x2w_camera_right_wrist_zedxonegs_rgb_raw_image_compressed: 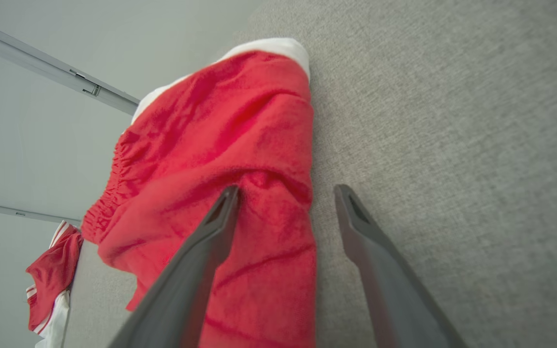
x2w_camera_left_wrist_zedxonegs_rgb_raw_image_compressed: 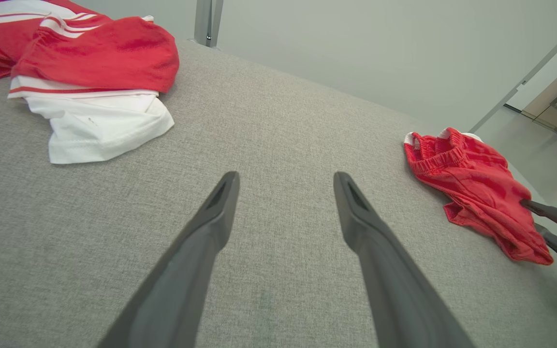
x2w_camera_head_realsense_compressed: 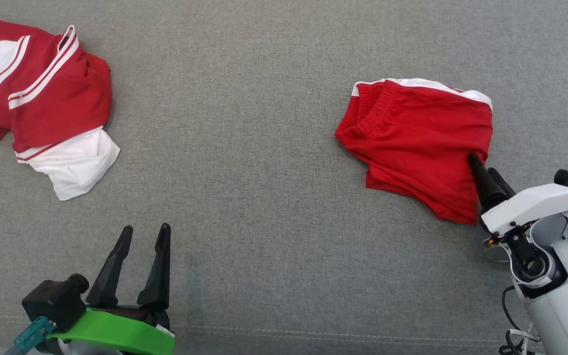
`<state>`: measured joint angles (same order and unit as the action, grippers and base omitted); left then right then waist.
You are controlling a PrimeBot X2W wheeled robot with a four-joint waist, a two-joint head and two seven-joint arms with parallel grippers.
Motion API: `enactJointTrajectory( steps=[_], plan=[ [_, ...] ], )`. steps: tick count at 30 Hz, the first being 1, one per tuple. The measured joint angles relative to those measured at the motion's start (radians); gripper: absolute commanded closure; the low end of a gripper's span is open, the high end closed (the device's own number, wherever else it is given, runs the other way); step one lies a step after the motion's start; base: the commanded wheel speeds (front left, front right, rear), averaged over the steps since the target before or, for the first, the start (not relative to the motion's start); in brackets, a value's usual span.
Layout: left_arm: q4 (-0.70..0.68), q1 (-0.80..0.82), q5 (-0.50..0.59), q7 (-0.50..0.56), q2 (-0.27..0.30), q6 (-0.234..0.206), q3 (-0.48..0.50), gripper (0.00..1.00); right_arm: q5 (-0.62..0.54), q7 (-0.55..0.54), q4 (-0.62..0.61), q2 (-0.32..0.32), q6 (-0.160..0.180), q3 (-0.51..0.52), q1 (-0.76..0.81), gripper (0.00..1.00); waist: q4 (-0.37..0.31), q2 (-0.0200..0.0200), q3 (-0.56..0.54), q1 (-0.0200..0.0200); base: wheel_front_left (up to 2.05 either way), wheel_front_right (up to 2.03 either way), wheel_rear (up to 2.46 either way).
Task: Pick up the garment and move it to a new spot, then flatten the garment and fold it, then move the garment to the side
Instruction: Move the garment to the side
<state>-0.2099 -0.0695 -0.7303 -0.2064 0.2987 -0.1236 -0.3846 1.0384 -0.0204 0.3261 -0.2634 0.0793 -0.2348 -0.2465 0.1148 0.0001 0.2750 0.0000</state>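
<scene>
Holding its tapered dark fingers spread, the right gripper (x2w_camera_head_realsense_compressed: 482, 165) is straddling one edge of the folded red shorts (x2w_camera_head_realsense_compressed: 417, 138), soft, elastic-waisted, white-trimmed, lying on the right of the grey woven upholstery (x2w_camera_head_realsense_compressed: 264, 162), while the left gripper (x2w_camera_head_realsense_compressed: 146, 228), equally spread, is pointing forward, well apart from a crumpled red-and-white jersey (x2w_camera_head_realsense_compressed: 42, 98).

1. This is an indoor room, plain and sparsely fitted. It could be a test space or a home; the pictures do not settle which.
2. The work surface is a wide grey woven-fabric upholstered pad (x2w_camera_head_realsense_compressed: 274, 197) with a pale stitched seam (x2w_camera_head_realsense_compressed: 313, 334), like a sofa or mattress.
3. Beyond its edge stand a slim upright metal post (x2w_camera_left_wrist_zedxonegs_rgb_raw_image_compressed: 208, 21) and a tan cabinet front with a long bar handle (x2w_camera_left_wrist_zedxonegs_rgb_raw_image_compressed: 556, 92).
4. Crumpled red shorts with white trim (x2w_camera_head_realsense_compressed: 417, 143) lie on the pad.
</scene>
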Motion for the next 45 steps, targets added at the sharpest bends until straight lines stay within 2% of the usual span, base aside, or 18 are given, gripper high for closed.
enactJointTrajectory(
  steps=[15,16,17,18,19,20,21,26,32,37,45],
  plan=[
    [0.0,0.039,0.0,0.005,-0.012,0.001,-0.014,0.0,0.06,-0.03,0.08,0.032,-0.009,0.034,-0.098,0.0,0.018,0.0,0.023,0.0,0.0,0.0,0.0],
    [0.001,0.041,0.0,0.005,-0.014,0.002,-0.015,0.0,0.06,-0.03,0.085,0.034,-0.009,0.034,-0.103,0.18,0.022,0.0,0.024,0.0,0.0,0.0,0.0],
    [0.003,0.041,0.0,0.005,-0.017,0.002,-0.016,0.0,0.061,-0.034,0.091,0.035,-0.01,0.034,-0.107,0.5,0.026,0.0,0.025,0.0,0.0,0.0,0.0],
    [0.005,0.041,0.0,0.005,-0.019,0.002,-0.017,0.0,0.062,-0.038,0.098,0.034,-0.016,0.033,-0.11,0.67,0.03,0.0,0.025,0.0,0.0,0.0,0.0],
    [0.007,0.042,0.0,0.005,-0.021,0.002,-0.017,0.0,0.062,-0.04,0.103,0.034,-0.019,0.033,-0.113,0.89,0.034,0.0,0.026,0.0,0.0,0.0,0.0],
    [0.008,0.042,-0.001,0.005,-0.022,0.002,-0.016,0.0,0.063,-0.045,0.107,0.034,-0.021,0.032,-0.116,0.89,0.038,0.0,0.026,0.0,0.0,0.0,0.0],
    [0.01,0.042,-0.002,0.005,-0.022,0.002,-0.015,0.0,0.063,-0.05,0.112,0.034,-0.028,0.028,-0.119,1.0,0.041,0.0,0.025,0.0,0.0,0.0,0.0],
    [0.014,0.042,-0.003,0.005,-0.023,0.002,-0.009,0.0,0.063,-0.078,0.135,0.021,-0.045,0.01,-0.141,1.0,0.046,0.0,0.022,0.0,0.0,0.0,0.0],
    [0.012,0.042,-0.006,0.005,-0.024,0.005,-0.011,0.0,0.048,-0.113,0.146,-0.024,-0.06,-0.008,-0.165,1.0,0.049,0.0,0.021,0.0,0.0,0.0,0.0],
    [0.008,0.065,-0.012,0.018,-0.024,0.014,-0.02,0.0,0.007,-0.164,0.146,-0.117,-0.059,-0.015,-0.211,1.0,0.061,0.0,0.033,0.0,0.0,0.0,0.0],
    [0.002,0.088,-0.014,0.03,-0.026,0.019,-0.024,0.0,-0.042,-0.243,0.156,-0.272,-0.015,0.005,-0.294,1.0,0.106,0.0,0.063,0.0,0.0,0.0,0.0]
  ],
)
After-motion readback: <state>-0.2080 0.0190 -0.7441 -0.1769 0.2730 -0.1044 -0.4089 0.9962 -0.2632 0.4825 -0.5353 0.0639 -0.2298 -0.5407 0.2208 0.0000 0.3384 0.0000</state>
